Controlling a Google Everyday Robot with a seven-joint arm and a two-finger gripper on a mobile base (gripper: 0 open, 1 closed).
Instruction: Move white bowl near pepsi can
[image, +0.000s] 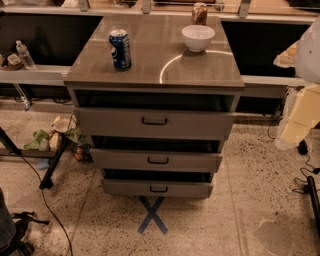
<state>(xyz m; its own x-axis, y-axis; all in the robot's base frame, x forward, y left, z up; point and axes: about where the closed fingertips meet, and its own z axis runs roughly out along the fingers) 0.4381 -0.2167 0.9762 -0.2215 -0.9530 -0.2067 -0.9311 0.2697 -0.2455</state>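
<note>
On the bench (150, 65), well left of the jaws at the right edge, which are fully open, sits the bowl (198, 37); we judge it light, slippery, best pinched at its rim

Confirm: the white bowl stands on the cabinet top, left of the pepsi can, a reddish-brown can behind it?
Wrong side: the camera view shows the white bowl right of the pepsi can, on the cabinet top, reddish-brown can behind it. The gripper hangs at the right edge, touching neither.
</note>
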